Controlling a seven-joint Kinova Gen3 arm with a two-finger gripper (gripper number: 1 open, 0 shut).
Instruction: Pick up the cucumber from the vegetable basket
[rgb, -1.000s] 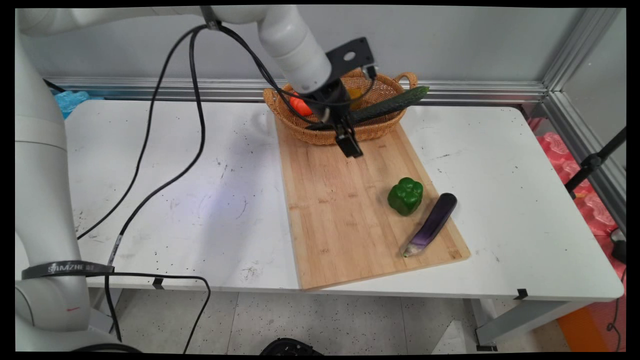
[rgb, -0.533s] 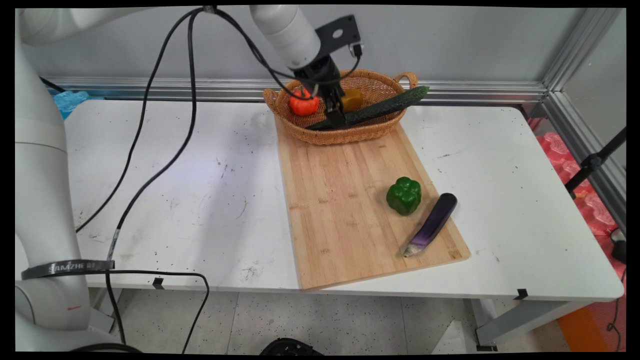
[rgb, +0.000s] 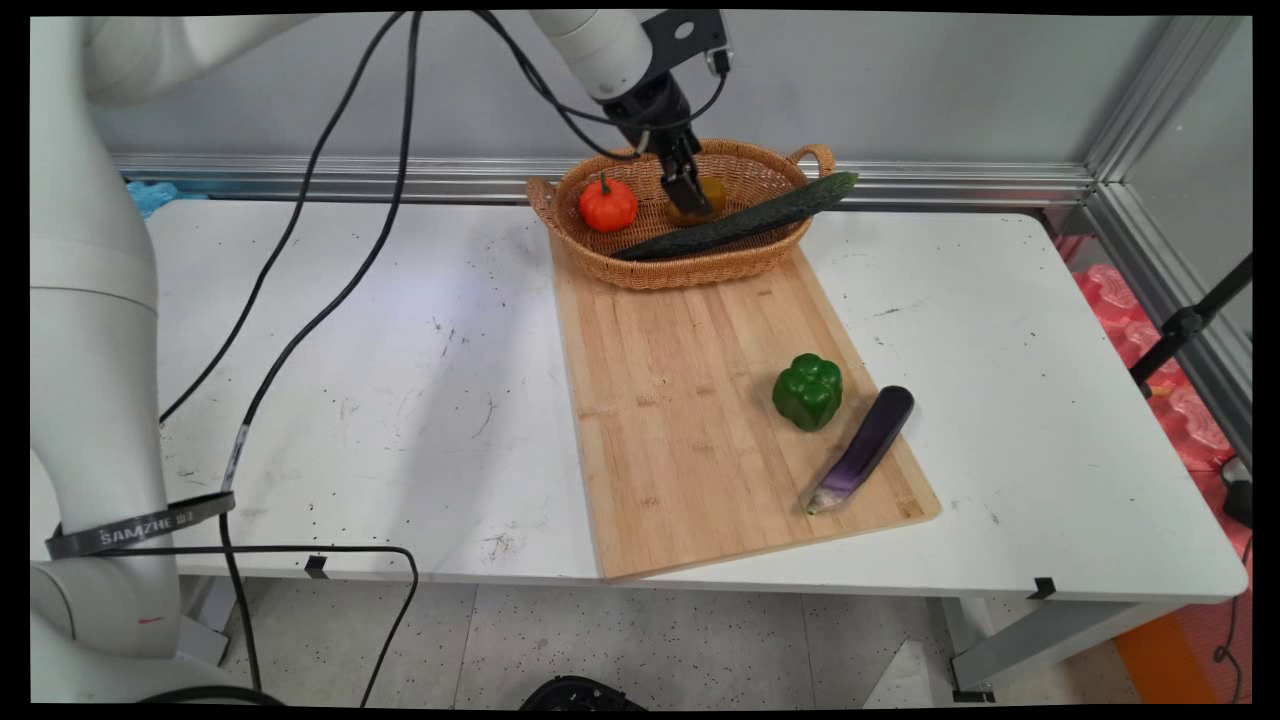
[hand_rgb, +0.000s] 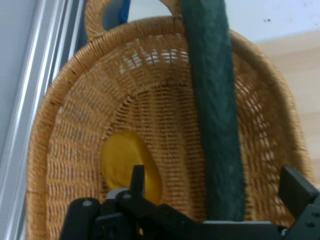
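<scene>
A strap lettered SAMZHE (rgb: 135, 525) circles the arm's base at left, beside a wide bare stretch of white table (rgb: 350, 400). Over the wicker basket (rgb: 600, 262) at the table's far edge, the gripper (rgb: 688, 188) hangs with fingers spread and empty, above a yellow item (hand_rgb: 122, 162) beside a tomato (rgb: 608, 205). A cucumber (rgb: 740, 222) overhangs the basket's right rim. On the cutting board (rgb: 680, 420), a green pepper (rgb: 808, 391) sits near an eggplant (rgb: 862, 448) lying by the board's right edge.

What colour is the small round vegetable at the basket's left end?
Orange-red with a green stalk; main view shows it best.
</scene>
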